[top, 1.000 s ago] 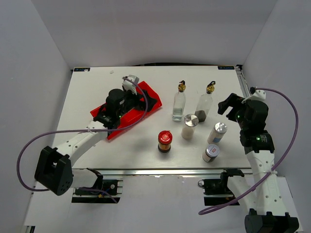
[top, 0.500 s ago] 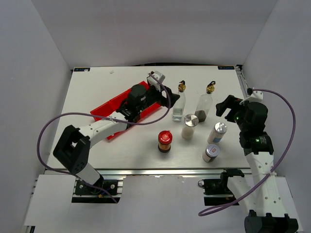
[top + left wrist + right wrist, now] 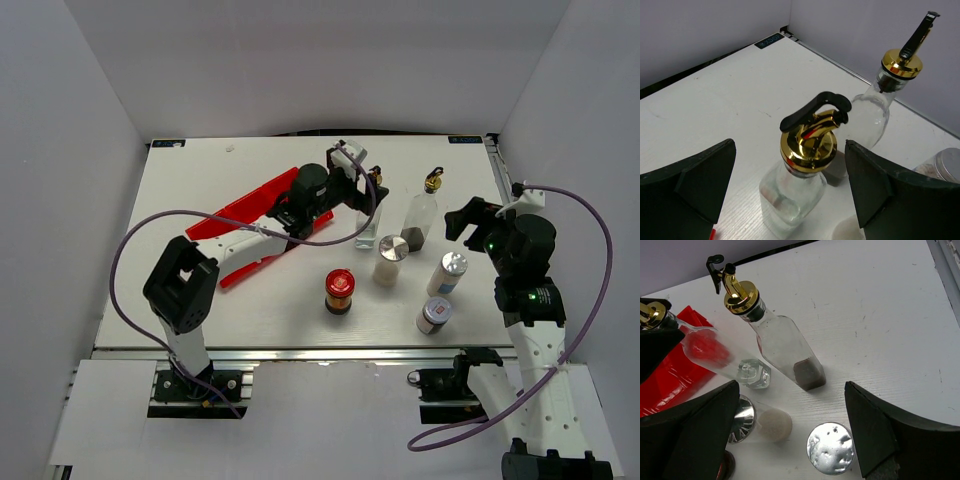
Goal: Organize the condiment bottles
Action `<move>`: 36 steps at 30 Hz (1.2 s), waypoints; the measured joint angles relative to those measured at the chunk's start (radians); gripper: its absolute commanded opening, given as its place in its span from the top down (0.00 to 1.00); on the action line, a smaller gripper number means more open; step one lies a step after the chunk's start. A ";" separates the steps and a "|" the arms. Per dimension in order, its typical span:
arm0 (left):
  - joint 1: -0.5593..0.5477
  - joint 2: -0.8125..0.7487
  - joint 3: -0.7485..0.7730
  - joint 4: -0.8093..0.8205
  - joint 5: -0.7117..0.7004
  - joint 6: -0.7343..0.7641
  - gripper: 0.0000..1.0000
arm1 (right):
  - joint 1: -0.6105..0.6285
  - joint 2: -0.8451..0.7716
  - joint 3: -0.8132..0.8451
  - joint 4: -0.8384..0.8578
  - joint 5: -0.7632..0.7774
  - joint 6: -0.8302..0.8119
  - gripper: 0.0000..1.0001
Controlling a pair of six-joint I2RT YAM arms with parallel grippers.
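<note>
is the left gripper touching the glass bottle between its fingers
Apart. The left wrist view shows the left gripper open around the glass bottle, with clear gaps on both sides of it.

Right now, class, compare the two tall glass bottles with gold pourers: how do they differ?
The clear-bottomed glass bottle shows nothing dark inside, while the dark-bottomed glass bottle holds a dark layer at its base. The clear-bottomed one stands between the open fingers of the left hand, not gripped; the dark-bottomed one stands free, with no hand around it. Both are upright, tall and made of clear glass, with gold pourers and black flip caps.
</note>
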 measured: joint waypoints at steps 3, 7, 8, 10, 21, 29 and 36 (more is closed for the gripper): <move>-0.002 0.039 0.033 0.001 -0.010 0.002 0.04 | 0.000 0.000 0.000 0.000 -0.003 0.000 0.11; -0.005 0.090 0.086 -0.002 -0.021 0.007 0.10 | 0.000 -0.001 0.000 0.000 -0.006 -0.005 0.10; -0.006 0.102 0.101 -0.005 -0.025 0.010 0.14 | 0.000 -0.002 -0.002 0.003 -0.006 -0.006 0.11; -0.009 0.122 0.126 -0.017 -0.033 0.018 0.26 | 0.000 -0.006 -0.009 0.005 -0.007 -0.008 0.11; -0.041 0.145 0.160 -0.054 -0.068 0.080 1.00 | 0.000 -0.022 -0.015 0.004 -0.006 -0.015 0.11; -0.044 0.145 0.199 -0.119 -0.165 0.107 1.00 | 0.000 -0.034 -0.017 0.005 0.002 -0.018 0.11; -0.045 0.146 0.341 -0.190 -0.370 0.134 1.00 | 0.000 -0.032 -0.019 0.005 0.008 -0.018 0.11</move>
